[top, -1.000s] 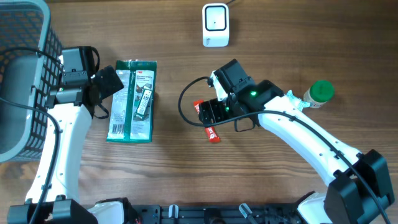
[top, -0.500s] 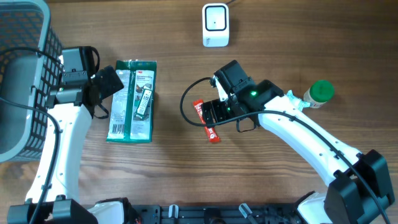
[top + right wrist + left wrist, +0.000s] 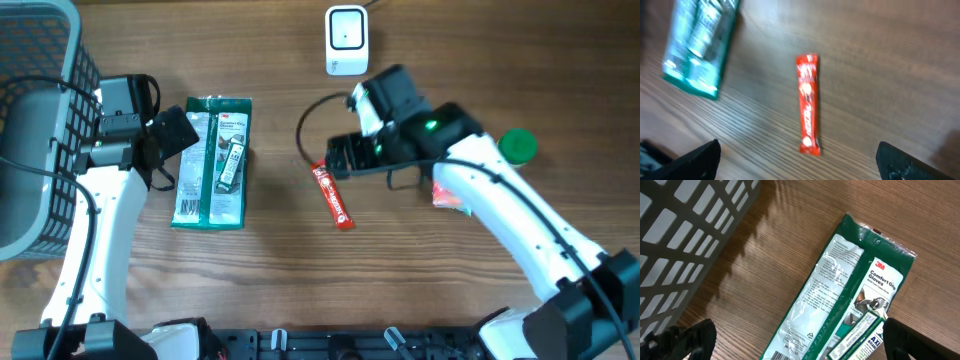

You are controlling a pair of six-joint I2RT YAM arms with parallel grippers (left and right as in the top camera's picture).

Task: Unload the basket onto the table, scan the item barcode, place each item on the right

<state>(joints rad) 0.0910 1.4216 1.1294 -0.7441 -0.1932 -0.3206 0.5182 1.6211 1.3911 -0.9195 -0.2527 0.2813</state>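
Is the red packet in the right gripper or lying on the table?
Lying flat on the table: the red packet rests free, outside the open right gripper.

We see a brown table [image 3: 280, 270] with fine wood grain. The bar [image 3: 332, 196] is bright red with small white print. The packet [image 3: 211, 162] is dark green, with a pale see-through panel and dark letters. The basket [image 3: 78, 60] is grey, a grid of square holes. The scanner [image 3: 347, 40] is white with a dark window. The bottle cap [image 3: 517, 146] is green.
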